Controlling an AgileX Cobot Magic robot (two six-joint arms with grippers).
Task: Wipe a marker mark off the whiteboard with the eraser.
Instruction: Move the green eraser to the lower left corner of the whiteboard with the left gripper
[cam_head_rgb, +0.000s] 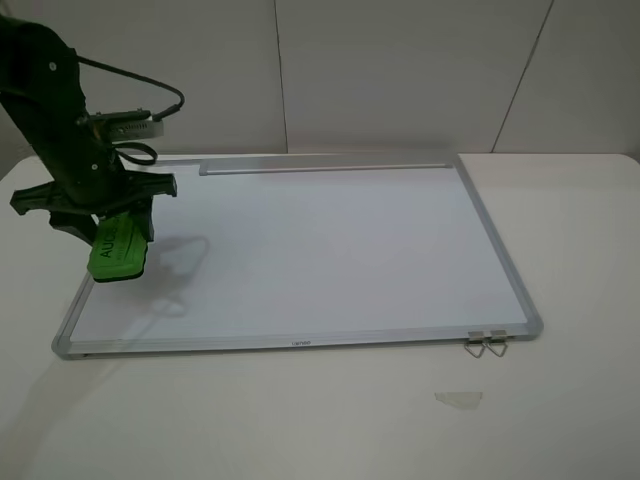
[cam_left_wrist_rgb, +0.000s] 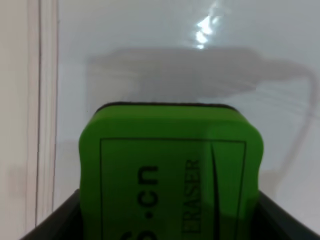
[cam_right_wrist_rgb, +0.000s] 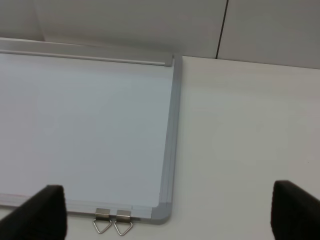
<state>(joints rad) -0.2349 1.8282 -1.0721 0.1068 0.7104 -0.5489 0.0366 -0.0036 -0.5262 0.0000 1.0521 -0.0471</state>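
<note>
Whiteboard (cam_head_rgb: 330, 250) — flat on white table (cam_head_rgb: 300, 425); wall (cam_head_rgb: 400, 70) behind

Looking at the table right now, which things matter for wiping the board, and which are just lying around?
For the job:
green eraser, clamped in the left gripper
whiteboard; no marker mark shows on it in these views

Just lying about:
two metal clips at the board's frame
small clear scrap on the table
</note>
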